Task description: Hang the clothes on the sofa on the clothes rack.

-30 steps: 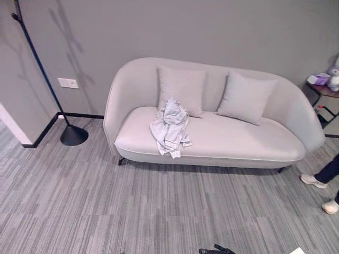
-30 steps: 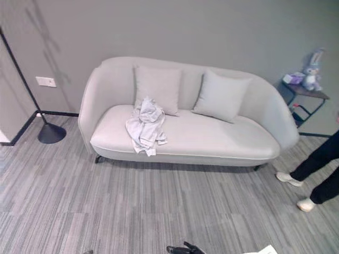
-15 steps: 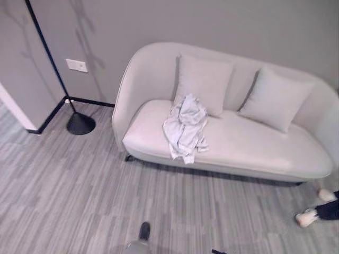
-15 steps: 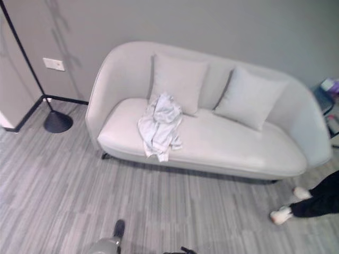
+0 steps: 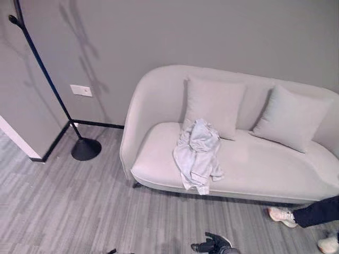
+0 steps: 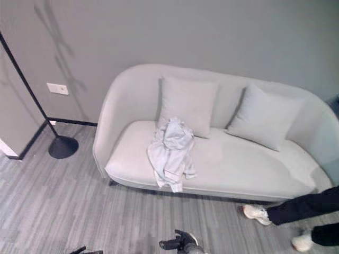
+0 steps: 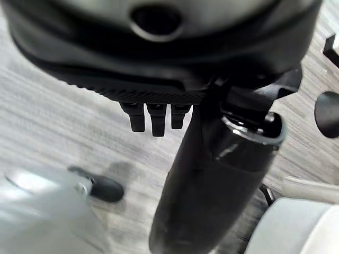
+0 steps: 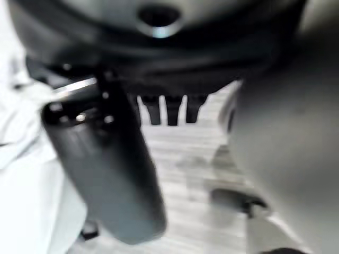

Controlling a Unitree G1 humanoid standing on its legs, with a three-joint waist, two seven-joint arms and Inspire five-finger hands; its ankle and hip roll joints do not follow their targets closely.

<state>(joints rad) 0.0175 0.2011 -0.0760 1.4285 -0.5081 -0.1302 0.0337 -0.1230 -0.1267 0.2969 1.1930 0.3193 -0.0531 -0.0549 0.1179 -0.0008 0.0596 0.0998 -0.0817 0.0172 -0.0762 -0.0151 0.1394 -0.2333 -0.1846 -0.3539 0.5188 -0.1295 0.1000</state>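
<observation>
A crumpled pale grey garment (image 5: 197, 156) lies on the seat of the light sofa (image 5: 254, 169), draped over its front edge below the left cushion. The clothes rack (image 5: 47, 79) is a thin black pole leaning up the wall, with a round black base (image 5: 86, 149) on the floor left of the sofa. In the left wrist view my left hand (image 7: 153, 114) hangs over the grey floor with relaxed fingers and holds nothing. My right hand (image 8: 167, 108) hangs the same way in the right wrist view, also holding nothing. Both hands are well short of the sofa.
Two pale cushions (image 5: 213, 106) (image 5: 294, 119) lean on the sofa back. A person's legs and white shoes (image 5: 280, 215) stand by the sofa's right front. A wall corner (image 5: 21, 143) juts out at the left, and striped grey floor (image 5: 79, 211) lies before the sofa.
The camera has shifted, so sofa and rack sit differently in the picture. The garment lies as before. The person's legs have stepped in closer to the sofa's front.
</observation>
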